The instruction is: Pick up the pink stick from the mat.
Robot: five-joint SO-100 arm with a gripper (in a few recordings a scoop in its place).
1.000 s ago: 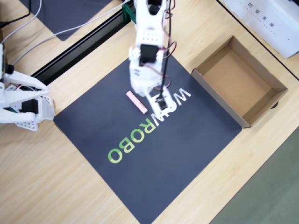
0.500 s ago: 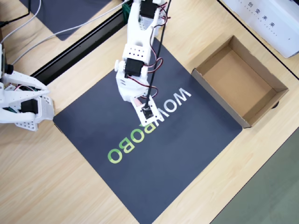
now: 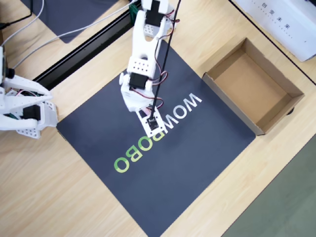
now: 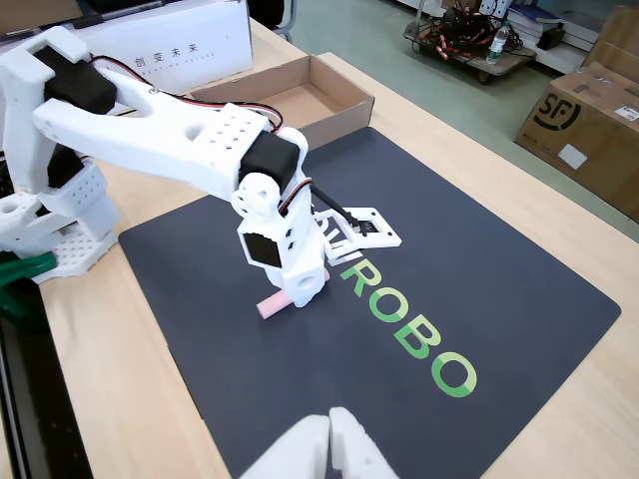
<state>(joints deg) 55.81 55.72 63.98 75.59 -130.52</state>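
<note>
Sitting open cardboard box (image 3: 253, 84), pink stick (image 4: 270, 306) on mat (image 4: 499, 279)

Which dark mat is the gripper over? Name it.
The lettered mat, printed WOWROBO in white and green; the gripper is down at the pink stick on it. The plain mat at the table's edge carries no letters.

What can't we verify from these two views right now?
- Pink stick: in the fixed view one end pokes out; the gripper covers the rest. In the overhead view the arm sits over its spot.
- Grip state: fingertips blocked by the gripper body in both views, so open or shut is unclear, as is contact with the stick.
- WOWROBO lettering on the mat: middle letters covered by the gripper in the overhead view, first letters in the fixed view.
</note>
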